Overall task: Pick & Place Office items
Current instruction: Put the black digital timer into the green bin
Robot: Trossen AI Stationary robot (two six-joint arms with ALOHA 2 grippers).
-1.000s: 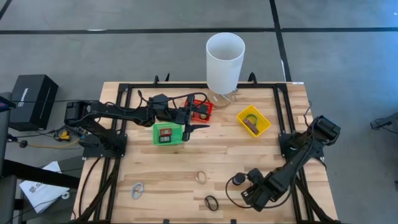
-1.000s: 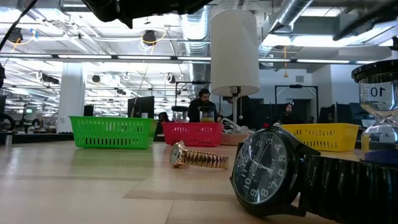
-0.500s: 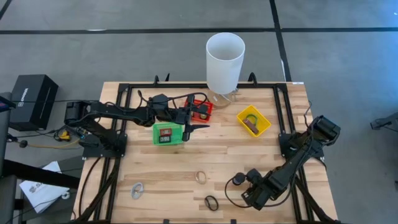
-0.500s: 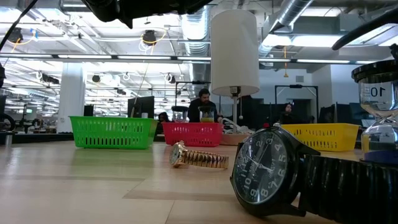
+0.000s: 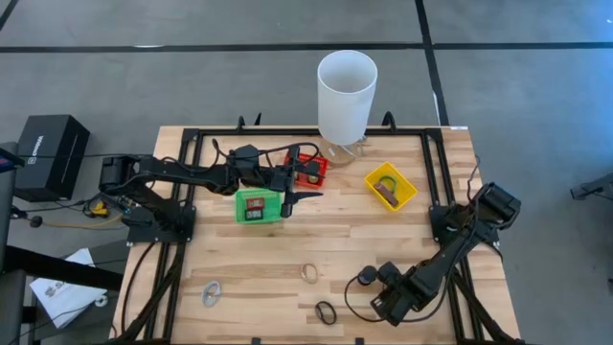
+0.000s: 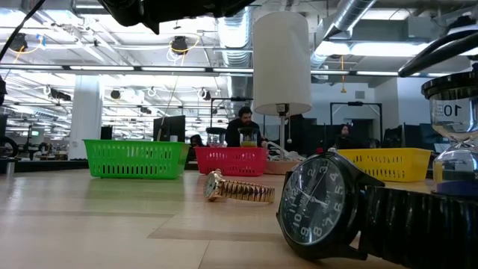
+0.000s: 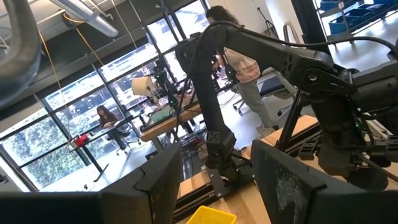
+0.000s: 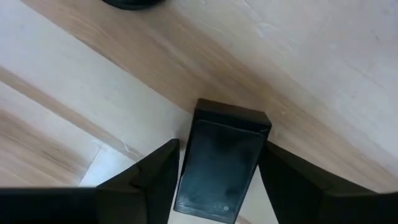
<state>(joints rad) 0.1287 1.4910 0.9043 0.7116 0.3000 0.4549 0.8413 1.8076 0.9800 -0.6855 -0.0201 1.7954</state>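
Left arm stretched across rear half of tabletop, wrist level, left claw raised off surface, fingers parted, nothing between them. Right arm folded low along tabletop's right edge, elbow out past that edge, right claw pointing down near front edge, fingers straddling small black block, gaps visible both sides.
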